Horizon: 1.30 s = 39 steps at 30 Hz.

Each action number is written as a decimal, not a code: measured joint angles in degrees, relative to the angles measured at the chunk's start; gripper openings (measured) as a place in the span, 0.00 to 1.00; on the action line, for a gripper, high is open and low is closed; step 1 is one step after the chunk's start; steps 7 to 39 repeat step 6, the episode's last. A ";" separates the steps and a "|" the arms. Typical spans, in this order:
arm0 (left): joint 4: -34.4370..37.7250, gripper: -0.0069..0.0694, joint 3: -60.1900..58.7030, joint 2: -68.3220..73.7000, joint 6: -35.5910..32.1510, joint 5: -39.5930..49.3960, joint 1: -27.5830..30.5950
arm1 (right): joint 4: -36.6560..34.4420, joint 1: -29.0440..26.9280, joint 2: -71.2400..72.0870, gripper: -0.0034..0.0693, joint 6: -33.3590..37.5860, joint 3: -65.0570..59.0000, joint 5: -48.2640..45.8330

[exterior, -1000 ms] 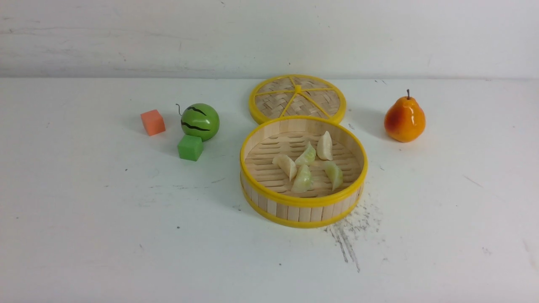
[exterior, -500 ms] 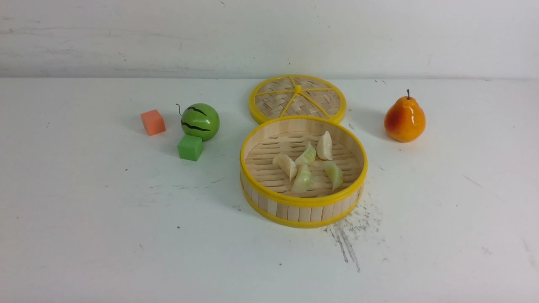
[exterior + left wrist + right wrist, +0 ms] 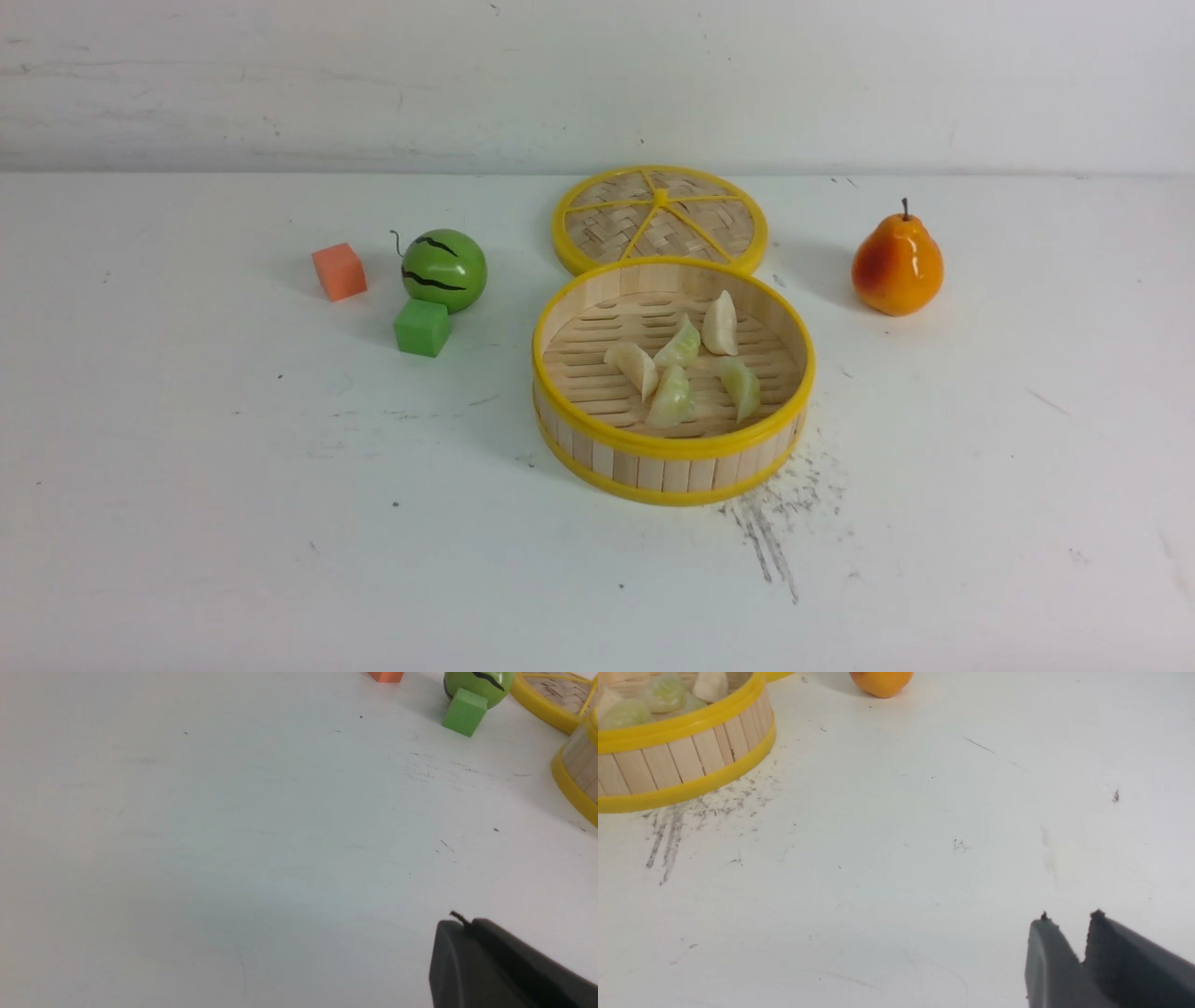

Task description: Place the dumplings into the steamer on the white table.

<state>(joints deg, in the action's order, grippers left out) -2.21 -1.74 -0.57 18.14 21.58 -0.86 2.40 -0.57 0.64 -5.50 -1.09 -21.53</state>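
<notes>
Five dumplings (image 3: 680, 362) remain unmoved in the steamer (image 3: 672, 448); apparently nothing shifted.

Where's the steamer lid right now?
In the front view, the lid lies flat on the white table just behind the steamer, between watermelon and pear.

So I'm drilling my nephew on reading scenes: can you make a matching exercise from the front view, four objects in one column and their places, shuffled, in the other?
Things:
1. pleated pale cream-green toy dumplings
2. flat woven yellow-rimmed bamboo lid
3. glossy orange-red toy pear
4. small green foam cube

Places:
A. just in front of the striped green toy melon
B. alone on the white table, on the robot's right
C. inside the round bamboo steamer basket
D. lying on the table behind the basket

Pairs: 1-C, 2-D, 3-B, 4-A
</notes>
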 joint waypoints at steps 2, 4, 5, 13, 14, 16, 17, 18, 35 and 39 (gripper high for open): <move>0.00 0.10 0.00 0.00 0.00 0.00 0.00 | 0.00 0.00 0.00 0.23 0.00 0.00 0.00; 0.00 0.10 0.00 0.00 0.00 0.00 0.00 | 0.00 0.00 0.00 0.23 0.00 0.00 0.00; 0.00 0.10 0.00 0.00 0.00 0.00 0.00 | 0.00 0.00 0.00 0.24 0.00 0.00 0.00; 0.00 0.10 0.00 0.00 0.00 0.00 0.00 | 0.00 0.00 0.00 0.24 0.00 0.00 0.00; 0.00 0.10 0.00 0.00 0.00 0.00 0.00 | 0.00 0.00 0.00 0.24 0.00 0.00 0.00; 0.00 0.10 0.00 0.00 0.00 0.00 0.00 | 0.00 0.00 0.00 0.24 0.00 0.00 0.00; 0.00 0.10 0.00 0.00 0.00 0.00 0.00 | 0.00 0.00 0.00 0.24 0.00 0.00 0.00; 0.00 0.10 0.00 0.00 0.00 0.00 0.00 | 0.00 0.00 0.00 0.24 0.00 0.00 0.00; 0.00 0.10 0.00 0.00 0.00 0.00 0.00 | 0.00 0.00 0.00 0.24 0.00 0.00 0.00; 0.00 0.10 0.00 0.00 0.00 0.00 0.00 | 0.00 0.00 0.00 0.24 0.00 0.00 0.00</move>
